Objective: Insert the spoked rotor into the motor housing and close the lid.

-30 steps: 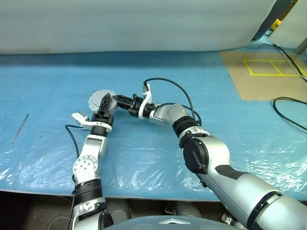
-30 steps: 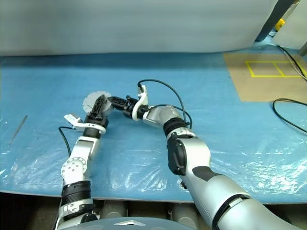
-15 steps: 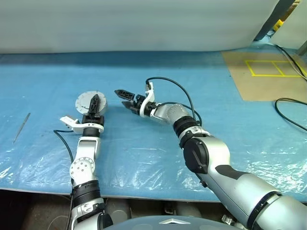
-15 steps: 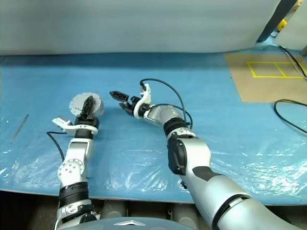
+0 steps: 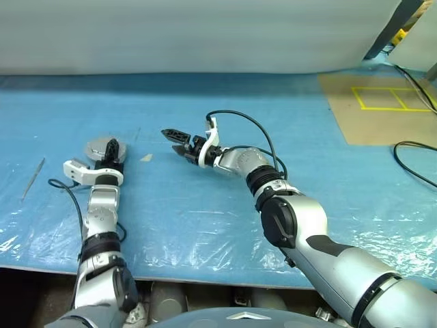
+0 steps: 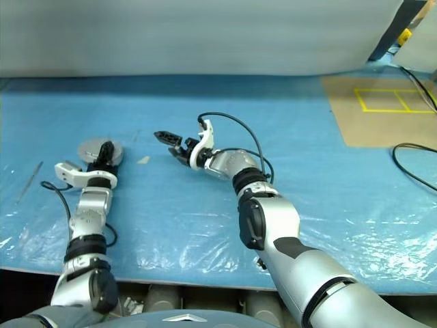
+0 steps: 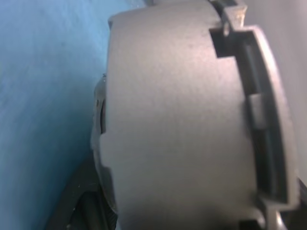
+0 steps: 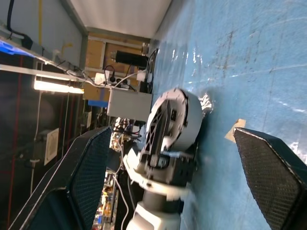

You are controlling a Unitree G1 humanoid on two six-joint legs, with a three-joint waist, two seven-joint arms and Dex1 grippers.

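From the head views my left gripper (image 5: 111, 147) grips the round motor housing (image 5: 97, 147) at the table's (image 5: 205, 205) left; my right gripper (image 5: 176, 140) hangs spread, empty. The left wrist view shows its grey wall. I judge seating comes next; set it flat first

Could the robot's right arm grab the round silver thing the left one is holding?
Probably yes. The right gripper is open and points toward the round silver part held in the left gripper, with only blue table cover and a small beige scrap between them, so it would just need to reach further across.
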